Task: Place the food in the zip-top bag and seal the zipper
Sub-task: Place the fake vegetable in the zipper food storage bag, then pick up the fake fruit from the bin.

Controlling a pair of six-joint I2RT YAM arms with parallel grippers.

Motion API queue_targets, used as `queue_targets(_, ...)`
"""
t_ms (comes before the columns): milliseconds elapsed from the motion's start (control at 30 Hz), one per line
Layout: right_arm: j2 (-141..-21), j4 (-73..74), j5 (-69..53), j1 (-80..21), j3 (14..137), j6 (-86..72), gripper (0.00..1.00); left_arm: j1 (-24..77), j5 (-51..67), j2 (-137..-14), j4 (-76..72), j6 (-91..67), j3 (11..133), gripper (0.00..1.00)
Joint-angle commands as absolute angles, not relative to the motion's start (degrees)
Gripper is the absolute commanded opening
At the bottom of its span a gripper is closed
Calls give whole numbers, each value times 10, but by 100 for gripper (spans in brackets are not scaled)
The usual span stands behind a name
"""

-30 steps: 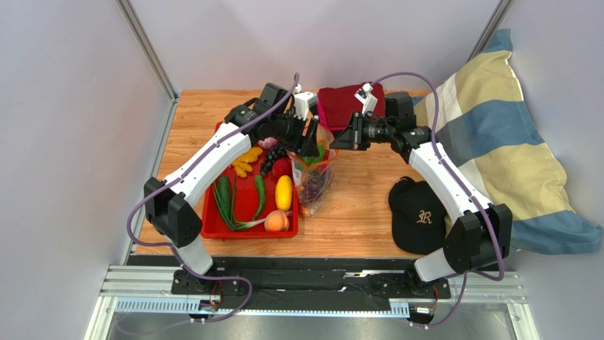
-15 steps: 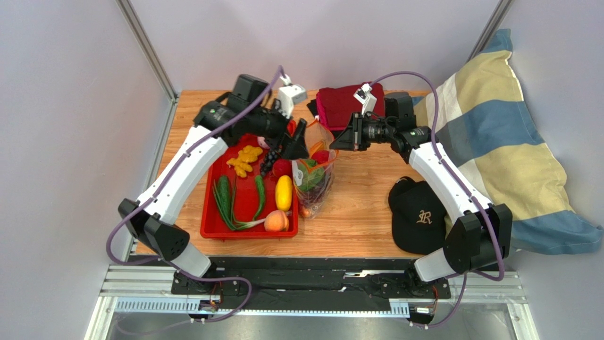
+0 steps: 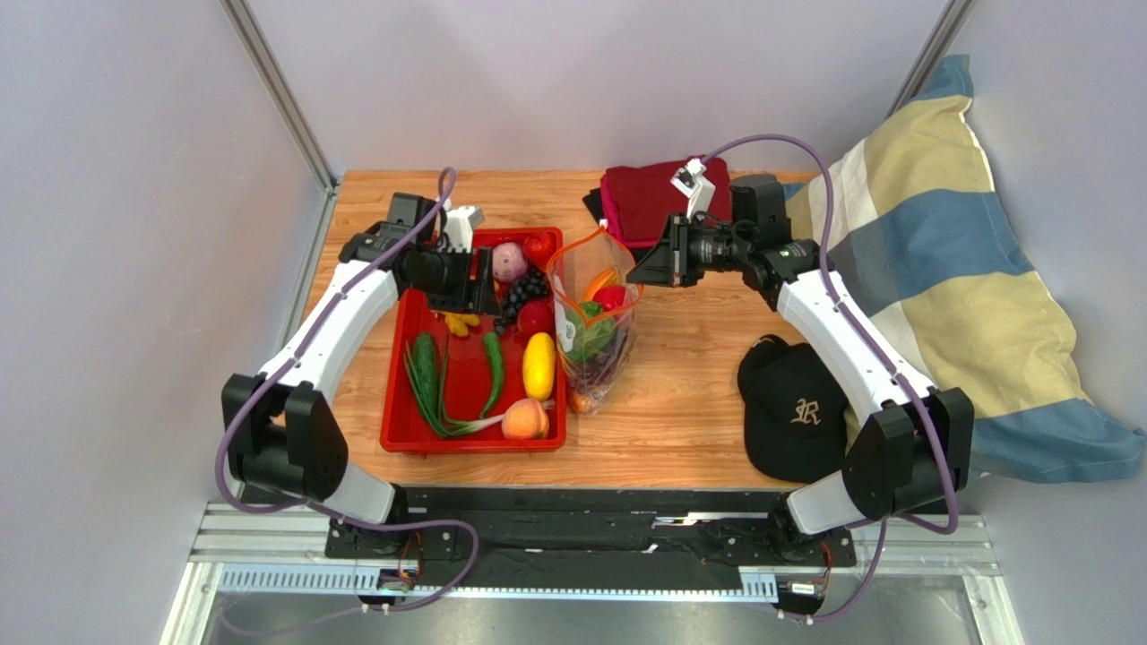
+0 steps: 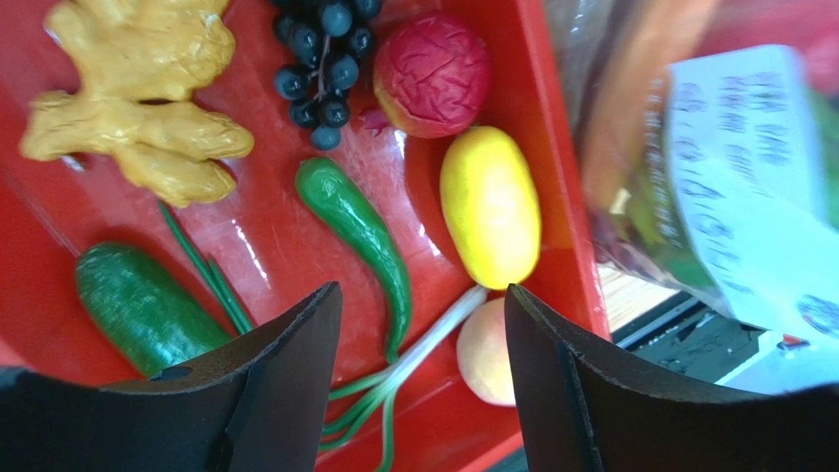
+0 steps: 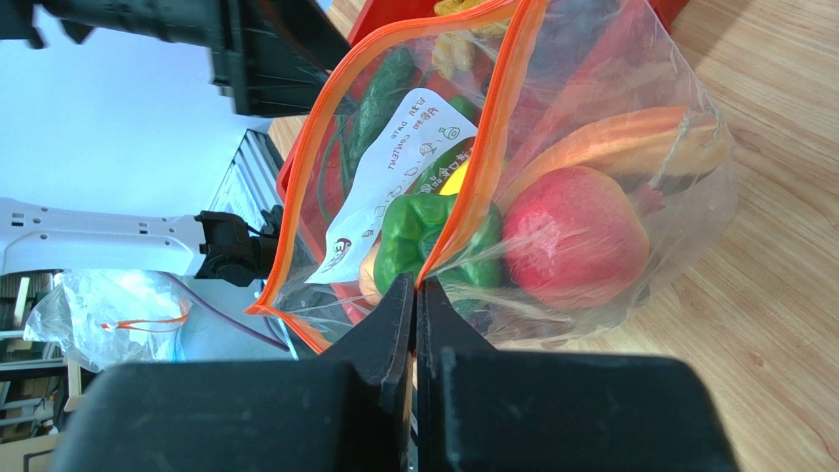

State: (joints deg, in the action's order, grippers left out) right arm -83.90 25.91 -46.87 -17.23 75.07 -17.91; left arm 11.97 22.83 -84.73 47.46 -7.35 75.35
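The clear zip-top bag [image 3: 594, 329] stands open beside the red tray [image 3: 408, 437]. My right gripper [image 5: 416, 287] is shut on the bag's orange zipper [image 5: 492, 128] at its rim. Through the plastic I see a green pepper [image 5: 423, 231], a red apple [image 5: 571, 236] and a carrot [image 5: 611, 147]. My left gripper [image 4: 421, 300] hangs open and empty above the tray. Below it lie a yellow lemon [image 4: 489, 206], a green chili [image 4: 359, 231], grapes [image 4: 320, 59], ginger [image 4: 138, 108], a cucumber [image 4: 138, 305] and a peach [image 4: 487, 354].
A black cap [image 3: 794, 403] lies on the table at the right. Folded dark red cloths [image 3: 667, 195] sit at the back behind the bag. A striped pillow [image 3: 943, 255] leans along the right side. Grey walls close in the left and back.
My left arm has drawn back from the bag's mouth, moving left to hover over the tray. The right gripper has kept its hold on the bag's rim.
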Motion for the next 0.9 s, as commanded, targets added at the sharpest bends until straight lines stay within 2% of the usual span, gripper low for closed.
queue_targets(0, -813, 240, -480, -177, 767, -164, 0, 117, 247, -881, 375, -64, 739, 69)
queue_targets(100, -812, 241, -480, -177, 764, -164, 0, 124, 262, -929, 346, -35, 757, 71)
queue_targets(367, -818, 238, -477, -178, 766, -170, 0, 170, 219, -1050, 343, -119, 811, 81)
queue_targets(400, -818, 240, -477, -177, 766, -170, 0, 175, 217, -1056, 340, -126, 815, 84)
queue_targets(467, -819, 242, -477, -177, 766, -170, 0, 189, 198, -1071, 324, -130, 815, 98)
queue_targets(500, -819, 243, -477, -177, 765, -170, 0, 192, 195, -1077, 321, -129, 816, 99)
queue_targets(667, -819, 244, -477, -177, 764, -171, 0, 199, 188, -1102, 317, -129, 823, 99)
queue_targets(867, -824, 244, -477, -177, 766, -172, 0, 199, 164, -1111, 336, -101, 809, 83)
